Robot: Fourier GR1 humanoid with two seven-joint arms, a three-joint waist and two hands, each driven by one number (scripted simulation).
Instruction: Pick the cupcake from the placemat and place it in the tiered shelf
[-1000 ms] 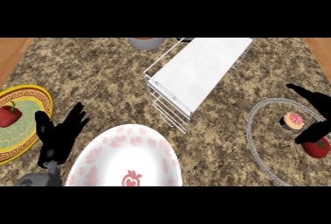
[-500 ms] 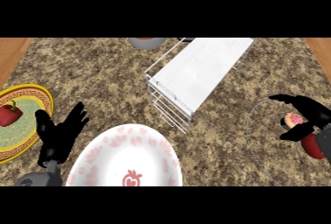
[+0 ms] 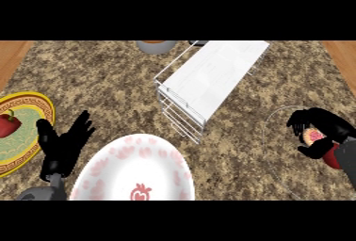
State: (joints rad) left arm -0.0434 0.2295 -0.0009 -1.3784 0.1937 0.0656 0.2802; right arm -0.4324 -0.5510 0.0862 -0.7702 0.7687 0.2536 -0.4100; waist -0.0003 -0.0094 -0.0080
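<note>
The cupcake (image 3: pixel 315 136) sat on the round placemat (image 3: pixel 278 117) at the view's right, the right hand (image 3: pixel 321 128) curled over it, fingers closing round it; grip looked partial, so it risked tipping on lift; the tiered shelf (image 3: pixel 208 84) stood well apart, its wire frame could snag the carry; a red fruit (image 3: pixel 332 160) lay just beside; left hand (image 3: pixel 64 146) rested open by the white plate (image 3: pixel 132 169) on the worktop (image 3: pixel 104 80).
</note>
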